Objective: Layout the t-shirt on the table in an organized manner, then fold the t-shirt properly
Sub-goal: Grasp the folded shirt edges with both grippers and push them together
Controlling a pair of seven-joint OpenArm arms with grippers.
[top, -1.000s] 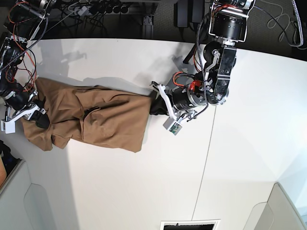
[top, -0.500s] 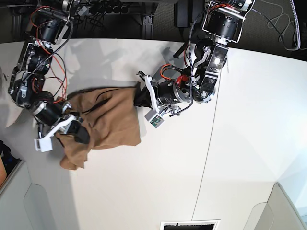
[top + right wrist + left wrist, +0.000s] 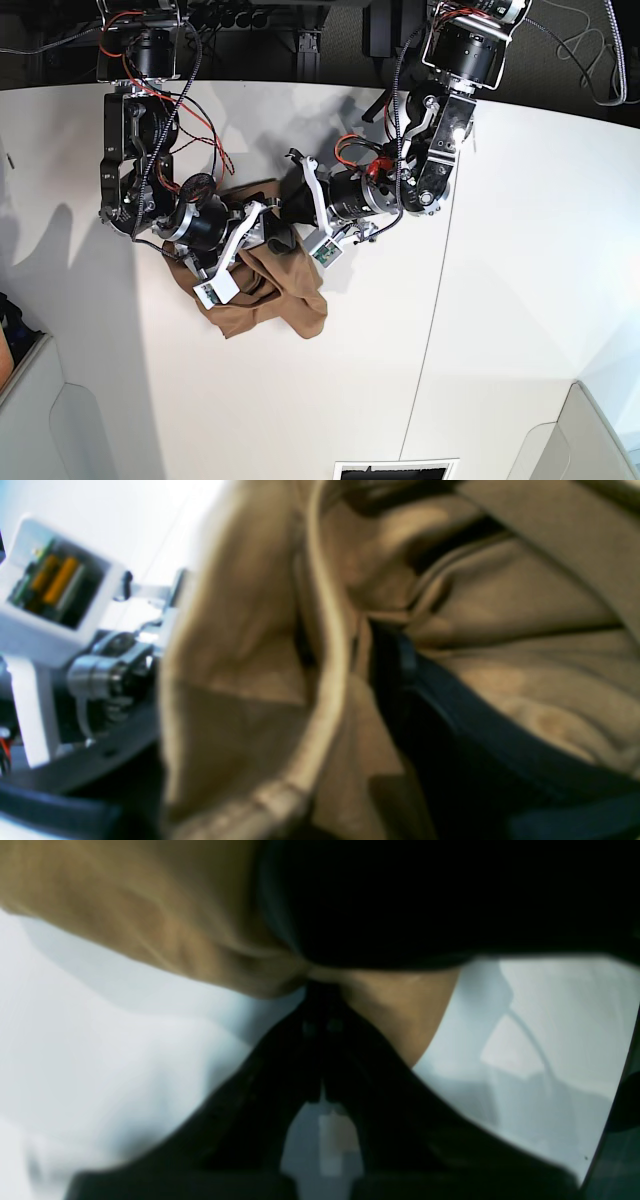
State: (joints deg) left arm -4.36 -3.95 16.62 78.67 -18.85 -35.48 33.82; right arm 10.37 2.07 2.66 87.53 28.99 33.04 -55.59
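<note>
Claw (image 3: 320, 990) on my left arm is clamped shut on a pinch of the tan t-shirt (image 3: 262, 290), the cloth bunching out on both sides of its closed tips in the left wrist view. From the base view, that claw (image 3: 290, 205) sits at the shirt's upper edge, with the white desk (image 3: 500, 300) bare beyond it.

Right claw (image 3: 268, 237) is pressed into the same heap, just beside the left one. Its dark finger (image 3: 400, 680) lies among folds and a hem of the t-shirt (image 3: 500, 630), and the jaws stand apart, but the blurred right wrist view does not let me tell whether they pinch anything.

I find the shirt bunched into a crumpled mound directly below the two claws, a loose tail hanging toward the desk's near side, nothing like a flat layout. I judge the spreading step barely begun.

My worry is the crowding: both wrists meet over the mound, and a careless pull apart could knock them together or snag a red wire (image 3: 160, 130) on the right arm. If the right claw closes on several layers, or none, lifting would twist the shirt further instead of opening it. A single-point grip on the left could also let the cloth slip free under tension.
</note>
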